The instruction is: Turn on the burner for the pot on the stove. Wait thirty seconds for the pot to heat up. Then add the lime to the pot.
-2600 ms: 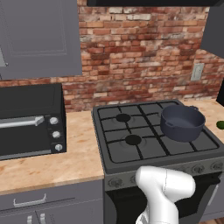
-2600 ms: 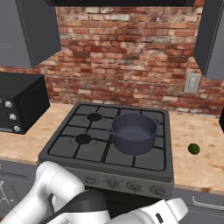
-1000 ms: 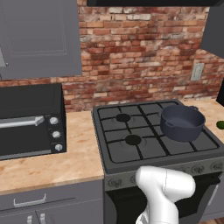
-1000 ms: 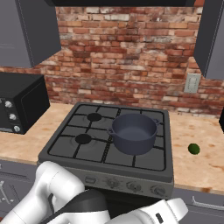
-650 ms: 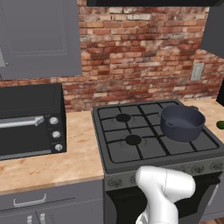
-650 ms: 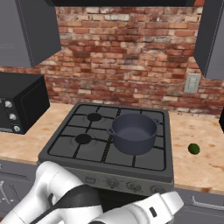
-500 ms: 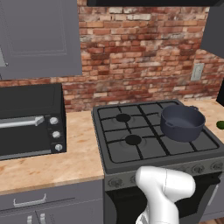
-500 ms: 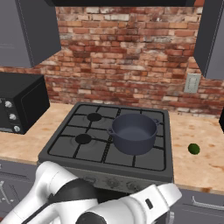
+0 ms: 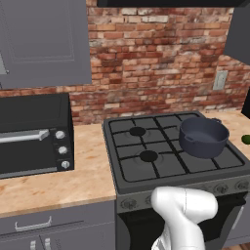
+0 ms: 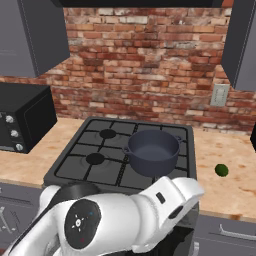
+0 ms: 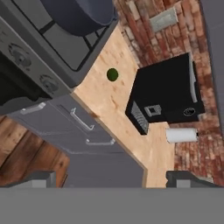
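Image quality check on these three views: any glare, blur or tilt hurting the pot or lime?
Left base view: even flat light, no glare, pot sharp, lime cut by the right edge. Right base view: soft shadow under the lime, all crisp. Hand view: strongly rolled, slightly soft; lime clear, pot cropped at the top.

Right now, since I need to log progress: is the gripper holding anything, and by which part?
Nothing is held. The gripper is open, and the small round green lime lies on the counter beside the stove.
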Robot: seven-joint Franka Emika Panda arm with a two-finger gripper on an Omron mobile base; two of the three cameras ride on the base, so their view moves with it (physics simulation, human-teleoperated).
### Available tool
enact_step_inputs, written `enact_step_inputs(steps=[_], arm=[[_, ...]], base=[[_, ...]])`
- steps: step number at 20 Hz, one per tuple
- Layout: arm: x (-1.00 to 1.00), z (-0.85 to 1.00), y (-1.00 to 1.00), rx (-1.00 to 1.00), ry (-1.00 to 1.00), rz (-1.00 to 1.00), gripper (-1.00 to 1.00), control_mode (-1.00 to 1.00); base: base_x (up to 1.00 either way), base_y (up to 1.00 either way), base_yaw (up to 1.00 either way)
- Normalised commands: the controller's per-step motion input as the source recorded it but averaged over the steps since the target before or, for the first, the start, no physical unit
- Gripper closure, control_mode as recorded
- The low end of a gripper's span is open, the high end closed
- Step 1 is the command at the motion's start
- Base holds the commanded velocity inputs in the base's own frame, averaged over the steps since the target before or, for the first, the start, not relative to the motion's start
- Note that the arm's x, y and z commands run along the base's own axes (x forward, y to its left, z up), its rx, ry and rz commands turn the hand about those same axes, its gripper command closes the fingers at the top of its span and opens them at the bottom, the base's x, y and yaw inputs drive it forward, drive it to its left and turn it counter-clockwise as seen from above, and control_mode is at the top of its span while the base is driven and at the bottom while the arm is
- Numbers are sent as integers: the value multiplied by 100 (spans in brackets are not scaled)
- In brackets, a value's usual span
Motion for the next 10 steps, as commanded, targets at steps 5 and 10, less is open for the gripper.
enact_step_inputs(steps=[5, 10], arm=[[-27, 19, 38, 0, 3, -3, -100, -100], [-20, 9, 80, 0, 2, 0, -100, -100]], base=[[0, 0, 0], [0, 0, 0]])
